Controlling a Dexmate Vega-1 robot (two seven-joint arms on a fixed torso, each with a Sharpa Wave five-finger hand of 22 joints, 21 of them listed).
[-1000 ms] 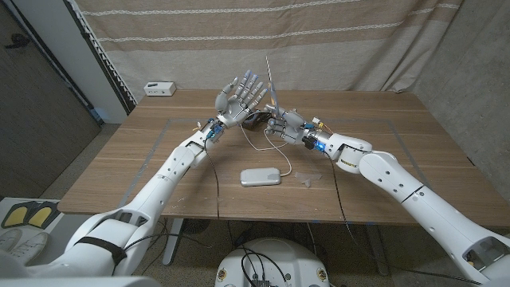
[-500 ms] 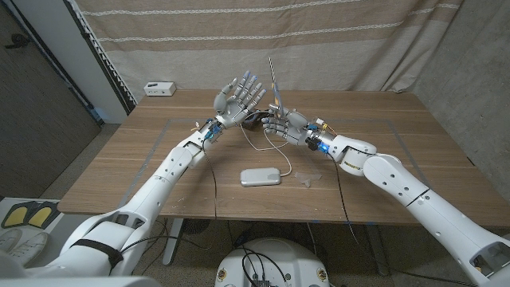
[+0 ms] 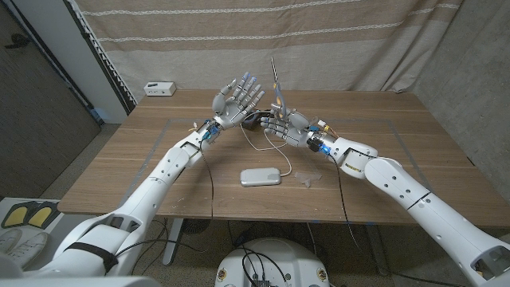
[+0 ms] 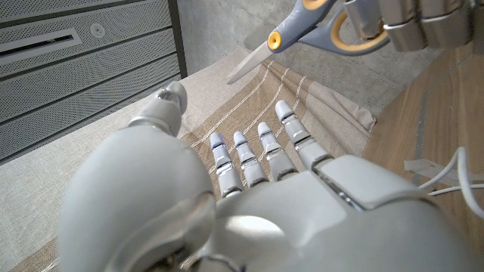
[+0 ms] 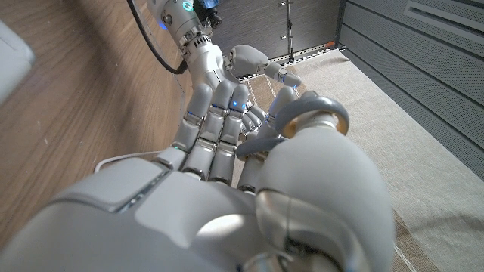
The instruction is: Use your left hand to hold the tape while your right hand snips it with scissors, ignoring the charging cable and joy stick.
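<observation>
Both hands raised over the table (image 3: 382,119), near its far middle. Left hand (image 3: 237,97): fingers spread wide, palm up toward the camera, nothing visibly held; no tape strip can be made out between the fingers. Right hand (image 3: 280,124): fingers curled through the scissors' (image 3: 276,96) grey-and-yellow handles, blades pointing up and nearly closed, just beside the left hand's fingertips (image 4: 281,112). Tape roll (image 3: 253,121): dark, on the table under and behind the two hands, partly hidden.

Likely step: approach to the cut, w/ tape not yet presented. Next move calls for the left hand to take hold of the tape and stretch a length taut, then the blades to open and close across it.

Cable (image 3: 263,146), white box (image 3: 261,176) nearer the front edge: distractors, leave alone.
</observation>
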